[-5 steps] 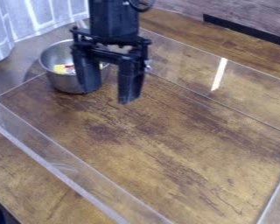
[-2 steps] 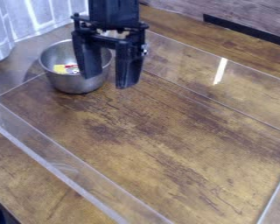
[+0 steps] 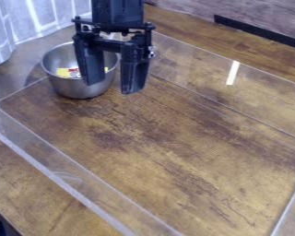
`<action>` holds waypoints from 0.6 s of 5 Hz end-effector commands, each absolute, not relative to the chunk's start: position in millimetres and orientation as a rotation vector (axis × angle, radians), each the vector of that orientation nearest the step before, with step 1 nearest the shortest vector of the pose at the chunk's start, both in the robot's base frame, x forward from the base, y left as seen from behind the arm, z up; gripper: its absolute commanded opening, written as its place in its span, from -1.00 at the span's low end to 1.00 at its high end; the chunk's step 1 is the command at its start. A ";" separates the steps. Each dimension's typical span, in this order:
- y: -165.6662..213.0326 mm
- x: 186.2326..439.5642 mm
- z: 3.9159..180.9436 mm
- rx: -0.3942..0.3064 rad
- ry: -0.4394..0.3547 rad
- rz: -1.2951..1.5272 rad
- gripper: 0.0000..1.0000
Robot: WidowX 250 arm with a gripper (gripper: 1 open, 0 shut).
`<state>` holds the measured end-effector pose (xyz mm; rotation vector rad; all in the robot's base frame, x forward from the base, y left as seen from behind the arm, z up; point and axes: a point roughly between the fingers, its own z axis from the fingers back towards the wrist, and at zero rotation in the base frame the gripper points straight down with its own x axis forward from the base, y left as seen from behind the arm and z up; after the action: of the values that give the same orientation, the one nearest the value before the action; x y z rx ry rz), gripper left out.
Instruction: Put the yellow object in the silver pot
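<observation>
Yellow object (image 3: 66, 73), red patch showing: one, small, inside silver pot (image 3: 77, 87). Silver pot: one, round, shiny, on wooden counter (image 3: 175, 138), near its far left part. Fingers (image 3: 117, 84): dark pair, released, spread wide, hanging above counter; one finger overlaps pot's right side in view, partly hiding it; contact cannot be told. Clear low panel: one, along counter's near left side. Whitish translucent item (image 3: 0, 41): one, upper left corner, left of pot. Dark strip (image 3: 250, 28): one, upper right, beyond counter.

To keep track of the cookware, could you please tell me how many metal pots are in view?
1: the silver pot, on the table beside the gripper. Others could be hidden behind the arm.
</observation>
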<state>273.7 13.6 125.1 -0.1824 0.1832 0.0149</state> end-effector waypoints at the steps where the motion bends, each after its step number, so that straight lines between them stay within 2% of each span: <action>1: 1.3 275.6 138.4 -0.183 0.161 0.008 1.00; 2: -12.6 272.3 140.0 -0.194 0.186 -0.007 1.00; 3: -2.0 267.2 141.4 -0.204 0.186 -0.054 1.00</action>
<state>266.0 -6.1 127.7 -0.2106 0.2382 -0.0532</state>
